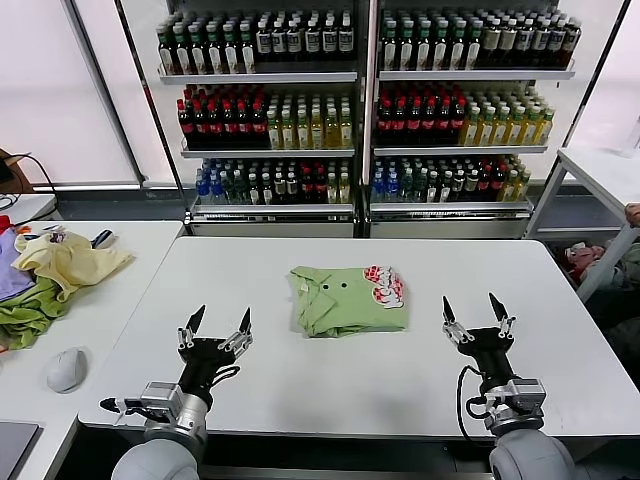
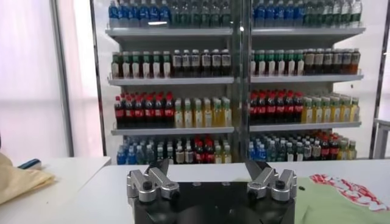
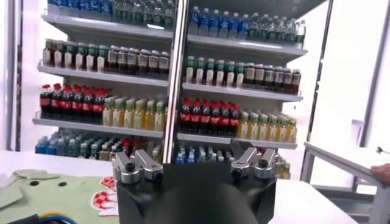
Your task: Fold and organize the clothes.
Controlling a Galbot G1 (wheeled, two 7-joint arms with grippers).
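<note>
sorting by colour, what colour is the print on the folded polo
Red and white, on the light green polo shirt; the head view shows it best.

Bottle labels (image 1: 265,120) too small to read; mouse (image 1: 67,369) blurred.

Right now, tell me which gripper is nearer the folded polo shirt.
Roughly equal, the right gripper perhaps slightly nearer, off the light green polo shirt's right edge; the left gripper is off its left edge.

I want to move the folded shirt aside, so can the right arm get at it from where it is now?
Probably yes. The right gripper stands open beside the folded polo shirt, apart from it, with only bare white table between them.
</note>
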